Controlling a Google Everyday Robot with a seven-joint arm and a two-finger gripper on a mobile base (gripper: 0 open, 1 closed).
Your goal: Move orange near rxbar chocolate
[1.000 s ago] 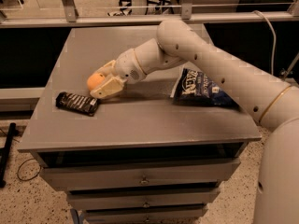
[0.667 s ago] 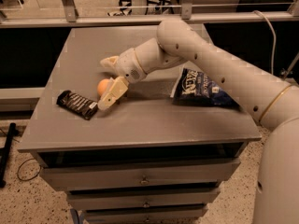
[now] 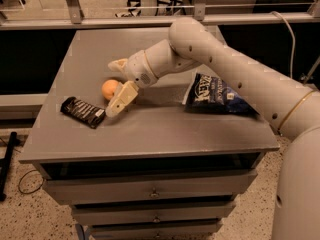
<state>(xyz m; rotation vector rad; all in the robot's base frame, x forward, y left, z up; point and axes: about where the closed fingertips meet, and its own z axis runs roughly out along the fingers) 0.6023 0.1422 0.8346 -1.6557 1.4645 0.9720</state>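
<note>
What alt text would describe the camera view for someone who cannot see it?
The orange sits on the grey table close to the rxbar chocolate, between the open jaws of the gripper. A blue chip bag lies farther right in the view.

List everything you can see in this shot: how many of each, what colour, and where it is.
orange: one, orange, on the table left of centre
rxbar chocolate: one, black wrapper, table's front left, close to the orange
chip bag: one, blue, table's right side
table: one, grey, centre of view
drawers: three showing, grey, under the tabletop
cable: one, dark, on the floor at left
arm: one, white, reaching in from the right
gripper: one, cream, open, a finger on each side of the orange
</note>
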